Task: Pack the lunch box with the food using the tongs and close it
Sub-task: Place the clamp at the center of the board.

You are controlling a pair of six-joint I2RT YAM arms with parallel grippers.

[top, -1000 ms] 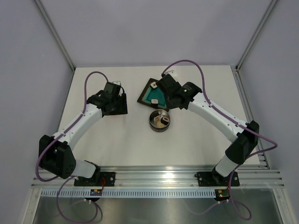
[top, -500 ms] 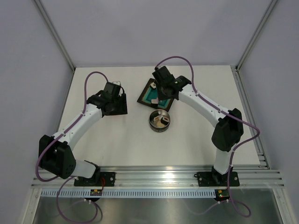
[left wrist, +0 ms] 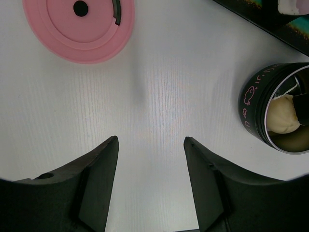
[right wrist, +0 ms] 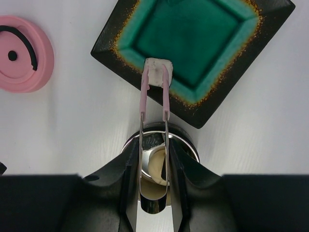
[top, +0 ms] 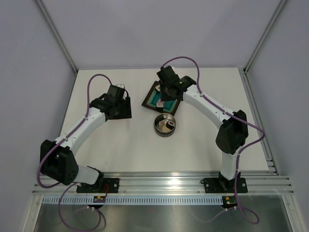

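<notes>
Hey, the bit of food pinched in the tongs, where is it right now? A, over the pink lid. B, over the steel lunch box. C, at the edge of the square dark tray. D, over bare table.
C: the right wrist view shows the tongs with pink tips closed on a white piece at the tray edge, away from the lid.

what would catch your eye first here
The right gripper holds the tongs, whose pink tips pinch a white food piece at the edge of the teal-centred tray nearest the lunch box. That steel box is open and partly filled. The pink lid lies to the left on the table, with the left gripper open beside it.
</notes>
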